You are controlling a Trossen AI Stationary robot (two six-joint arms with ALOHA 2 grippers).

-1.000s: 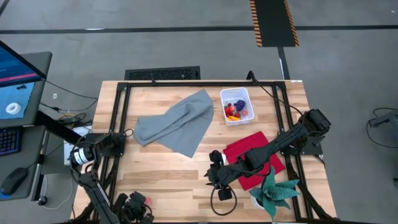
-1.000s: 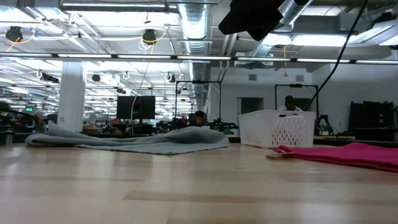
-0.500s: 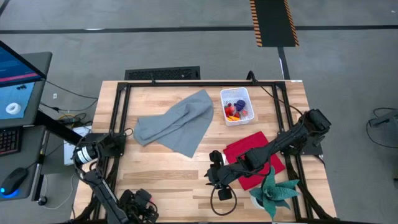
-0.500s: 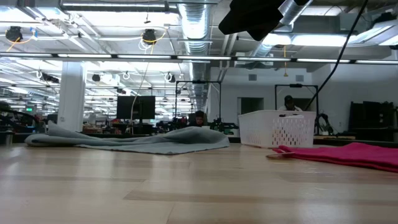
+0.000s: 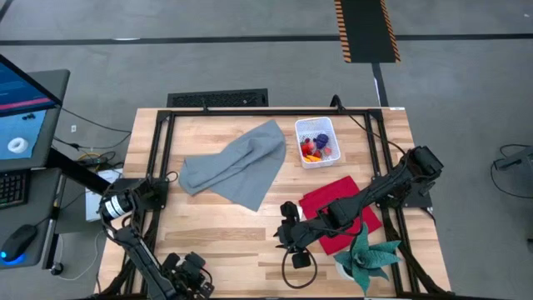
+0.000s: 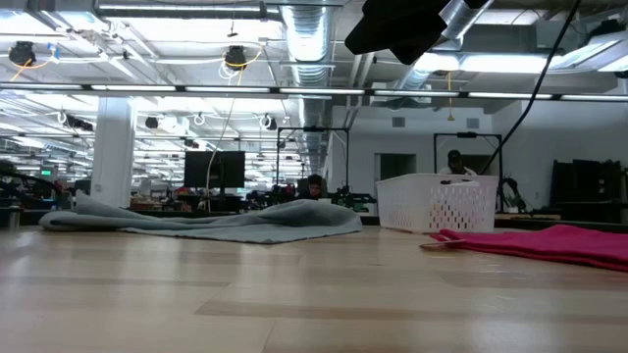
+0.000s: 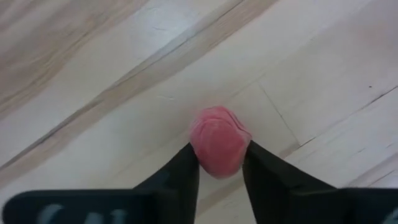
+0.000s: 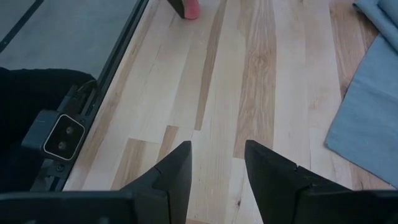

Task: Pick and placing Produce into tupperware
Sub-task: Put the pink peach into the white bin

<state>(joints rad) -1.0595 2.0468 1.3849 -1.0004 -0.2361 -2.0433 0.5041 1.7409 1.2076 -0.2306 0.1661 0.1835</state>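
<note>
Pink berry (image 7: 217,140): small, rounded, matte, at near-left corner of tabletop (image 5: 216,229); white perforated tupperware (image 5: 317,142) w/ red, yellow, purple produce (image 5: 314,147) near far edge; light wood planks, grey cloth (image 5: 237,164), red cloth (image 5: 333,209); big open hall behind; left gripper (image 7: 219,163) fingers narrow, clamping berry; right gripper (image 8: 216,163) near front edge, fingers half apart, holding nothing.

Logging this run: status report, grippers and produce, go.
Left gripper at the table's near left corner, fingers closed on a pink berry. Right gripper open, empty, mid-table. Tupperware already holds produce, grey cloth beside it.
</note>
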